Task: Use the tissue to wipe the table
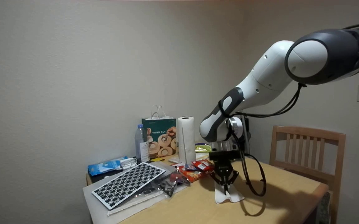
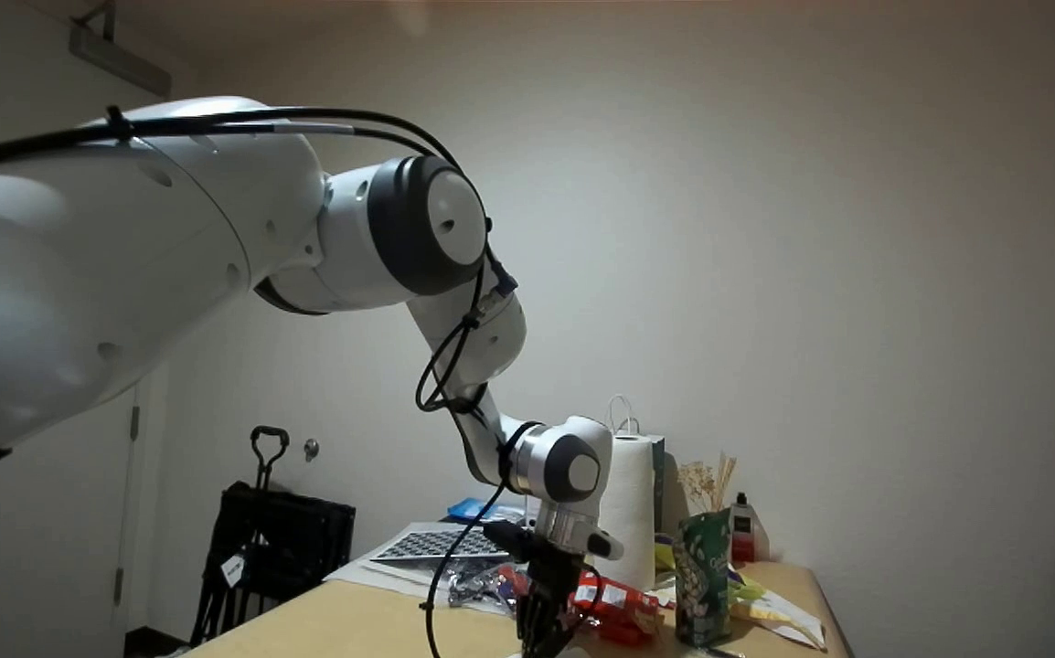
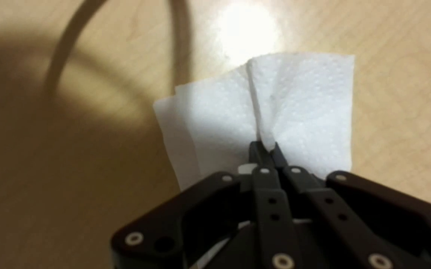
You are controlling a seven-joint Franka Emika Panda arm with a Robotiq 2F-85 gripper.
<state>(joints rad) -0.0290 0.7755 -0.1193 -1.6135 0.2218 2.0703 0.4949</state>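
The tissue is a thin white folded paper sheet on the light tan wooden table. In the wrist view the tissue has a raised fold pinched between the fingertips, with its sides spread out over the table. My gripper is shut on that fold. In an exterior view the gripper points straight down, with its tips low at the tabletop. In an exterior view the gripper is cut off by the bottom edge, and the tissue is nearly all out of view there.
Red snack packets lie close beside the gripper. Behind stand a paper-towel roll, a green bag and a bottle. A keypad-like panel lies on the table's left part. A green pouch and a chair also show.
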